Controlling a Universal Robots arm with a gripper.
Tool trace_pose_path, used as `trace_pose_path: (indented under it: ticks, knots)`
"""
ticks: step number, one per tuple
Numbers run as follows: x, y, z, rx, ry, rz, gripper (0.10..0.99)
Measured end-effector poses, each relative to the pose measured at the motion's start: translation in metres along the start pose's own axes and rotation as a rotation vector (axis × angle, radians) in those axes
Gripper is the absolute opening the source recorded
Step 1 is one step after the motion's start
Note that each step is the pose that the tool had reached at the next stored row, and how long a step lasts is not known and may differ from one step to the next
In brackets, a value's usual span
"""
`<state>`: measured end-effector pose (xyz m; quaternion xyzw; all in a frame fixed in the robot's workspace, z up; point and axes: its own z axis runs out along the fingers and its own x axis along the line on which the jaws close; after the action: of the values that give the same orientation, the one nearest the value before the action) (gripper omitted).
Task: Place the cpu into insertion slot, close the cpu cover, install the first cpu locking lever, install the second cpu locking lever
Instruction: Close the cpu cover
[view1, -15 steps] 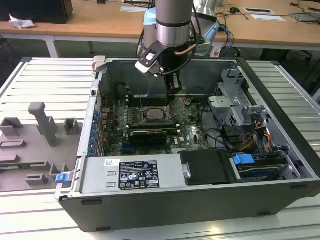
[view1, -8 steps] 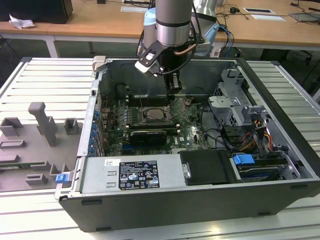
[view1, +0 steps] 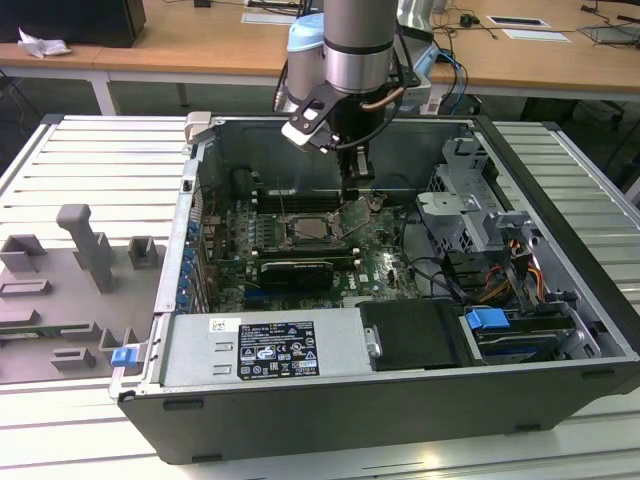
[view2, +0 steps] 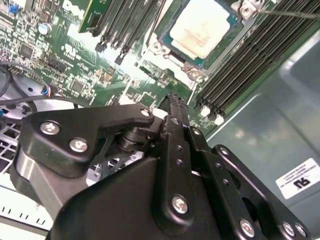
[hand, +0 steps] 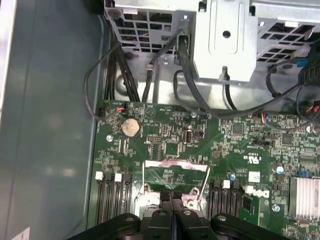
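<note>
Pale silvery-beige, the small flat square cpu (view2: 202, 27) sits in the dark, silver-rimmed insertion slot (view2: 172, 57) on the green circuit board (view2: 75, 65). The thin silvery windowed cpu cover (hand: 176, 162) stands tilted up beside it. The black gripper (view2: 174, 100), fingers clenched on nothing, hovers near the socket inside the grey computer case (view1: 400, 400).

the arm (view1: 355, 40) is showing as a smooth silver-grey cylinder in the exterior view, with a pale blue joint cap (view1: 303, 35) sitting beside it. a white block (view1: 305, 126) is hanging at the wrist, and a copper-coloured cable (view1: 386, 97) is curling around it. in the second wrist view the gripper (view2: 171, 100) is showing matte black linkage plates (view2: 95, 125) that are carrying shiny silver screws (view2: 77, 145).
</note>
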<state>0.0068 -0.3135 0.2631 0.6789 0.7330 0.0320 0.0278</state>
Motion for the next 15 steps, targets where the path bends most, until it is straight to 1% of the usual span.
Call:
trace_pose_path:
  ticks: [6,11,12,15]
  knots:
    - [-0.0004,0.0058,0.0005,0.000,0.0000,-0.001,0.106]
    - [-0.0011,0.0149,0.0013,0.000,0.0001,-0.001,0.106]
    - [-0.0013,0.0180,0.0016,0.000,0.0002,-0.001,0.106]
    - [-0.0016,0.0206,0.0019,0.000,0.0000,-0.001,0.106]
